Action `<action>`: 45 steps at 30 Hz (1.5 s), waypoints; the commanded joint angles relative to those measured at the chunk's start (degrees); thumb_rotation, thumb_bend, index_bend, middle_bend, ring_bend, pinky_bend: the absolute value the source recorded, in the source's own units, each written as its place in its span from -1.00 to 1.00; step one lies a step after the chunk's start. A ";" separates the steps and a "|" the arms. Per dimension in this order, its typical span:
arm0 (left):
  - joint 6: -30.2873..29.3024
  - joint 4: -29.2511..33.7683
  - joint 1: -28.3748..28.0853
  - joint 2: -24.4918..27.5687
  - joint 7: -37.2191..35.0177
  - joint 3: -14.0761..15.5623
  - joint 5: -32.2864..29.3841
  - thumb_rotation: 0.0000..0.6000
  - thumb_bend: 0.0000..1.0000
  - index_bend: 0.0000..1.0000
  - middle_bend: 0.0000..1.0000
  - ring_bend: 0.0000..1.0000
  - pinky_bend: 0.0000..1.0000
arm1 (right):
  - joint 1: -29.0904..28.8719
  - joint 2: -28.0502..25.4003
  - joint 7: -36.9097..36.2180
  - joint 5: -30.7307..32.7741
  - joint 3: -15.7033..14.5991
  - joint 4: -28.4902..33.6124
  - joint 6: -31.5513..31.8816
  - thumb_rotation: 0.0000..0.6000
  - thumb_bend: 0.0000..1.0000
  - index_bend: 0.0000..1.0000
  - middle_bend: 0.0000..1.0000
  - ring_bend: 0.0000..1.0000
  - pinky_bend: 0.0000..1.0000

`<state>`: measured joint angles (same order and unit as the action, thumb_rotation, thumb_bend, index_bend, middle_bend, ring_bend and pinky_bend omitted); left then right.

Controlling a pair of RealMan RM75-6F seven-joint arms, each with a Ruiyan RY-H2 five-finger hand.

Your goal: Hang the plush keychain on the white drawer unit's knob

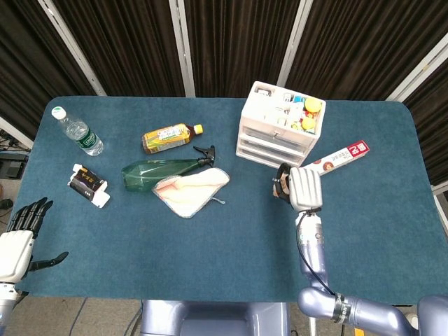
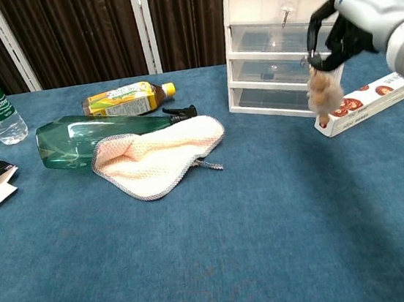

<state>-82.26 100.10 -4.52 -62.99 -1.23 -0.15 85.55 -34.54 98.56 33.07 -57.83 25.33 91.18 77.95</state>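
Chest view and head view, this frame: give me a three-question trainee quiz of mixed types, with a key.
1. True or false: the plush keychain already hangs on the knob of the white drawer unit.
2. Which hand holds the keychain? A) left hand B) right hand C) neither
3. Fill in: the cloth partly covers the lying green ____ bottle.

Key: 1. False; it dangles from the right hand, apart from the knob. 2. B; the left hand holds nothing, fingers spread. 3. spray.
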 commanded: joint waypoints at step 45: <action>1.62 0.55 -0.61 1.09 -3.13 -0.56 -1.77 1.00 -0.80 -1.00 -1.00 -1.00 -1.00 | -14.49 7.60 -1.47 1.42 5.80 -18.11 -1.91 1.00 -0.23 0.20 1.00 1.00 0.84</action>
<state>-80.66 100.65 -5.12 -61.90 -4.34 -0.69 83.79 -48.60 105.91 31.87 -56.42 30.99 73.72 76.28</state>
